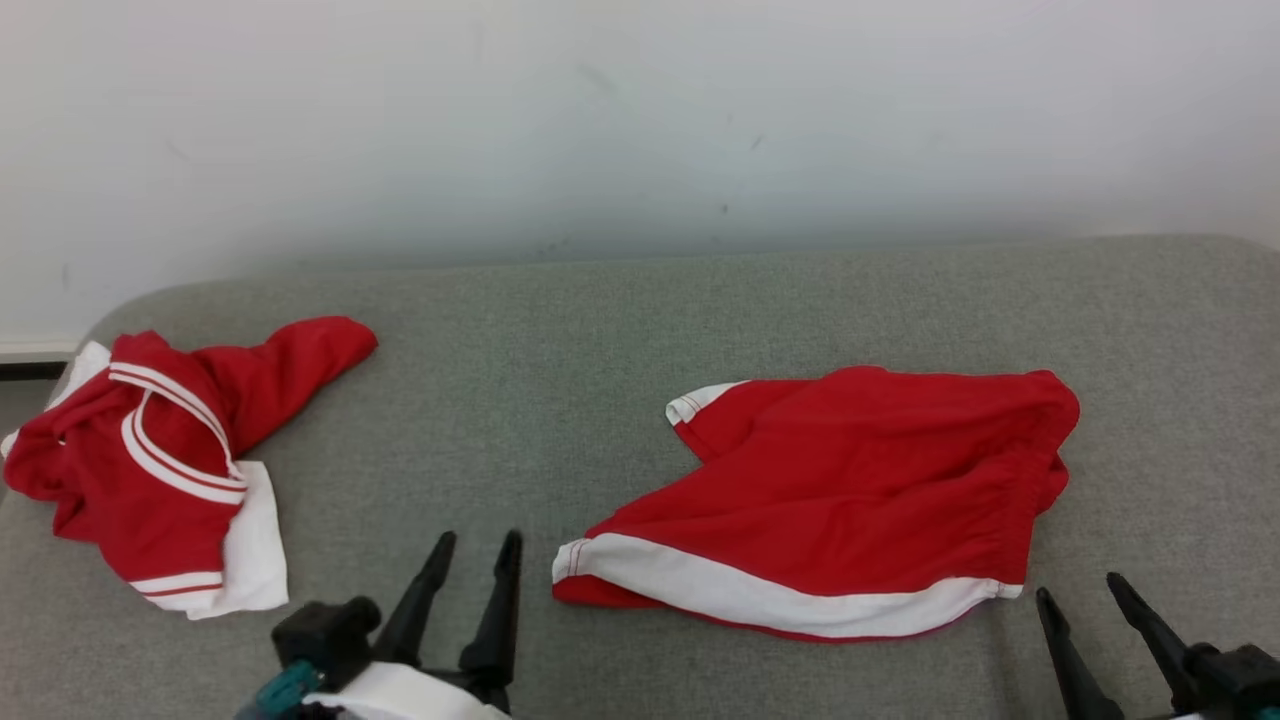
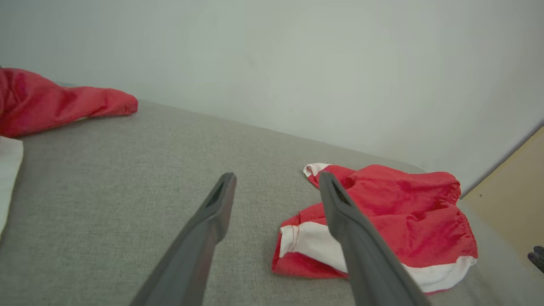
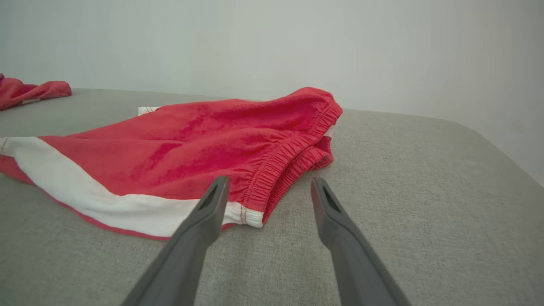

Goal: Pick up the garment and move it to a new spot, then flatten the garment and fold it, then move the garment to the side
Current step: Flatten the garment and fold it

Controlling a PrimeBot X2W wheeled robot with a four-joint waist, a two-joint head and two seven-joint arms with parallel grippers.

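"Shorts (image 1: 850,490), red with a white band, lie rumpled on the grey cushion (image 1: 560,330), at about four o'clock in the head view. What else is there, from the left?"

"A crumpled red-and-white top (image 1: 160,450) at nine o'clock, well apart from them. Then the left claw (image 1: 478,540) at seven, released and empty, just beside the shorts' white hem. Past the shorts is the right claw (image 1: 1078,588) at five, also released and empty, near the elastic waist."

"What might go wrong?"

"A pinch could catch only the upper layer, so the shorts would hang twisted. The gathered waistband could also slip out. With two red garments here, a reach for the wrong one is possible too."

"Anything unclear?"

"Part of the far leg lies under a fold, and I cannot tell how. Both wrists are cut off at six o'clock."
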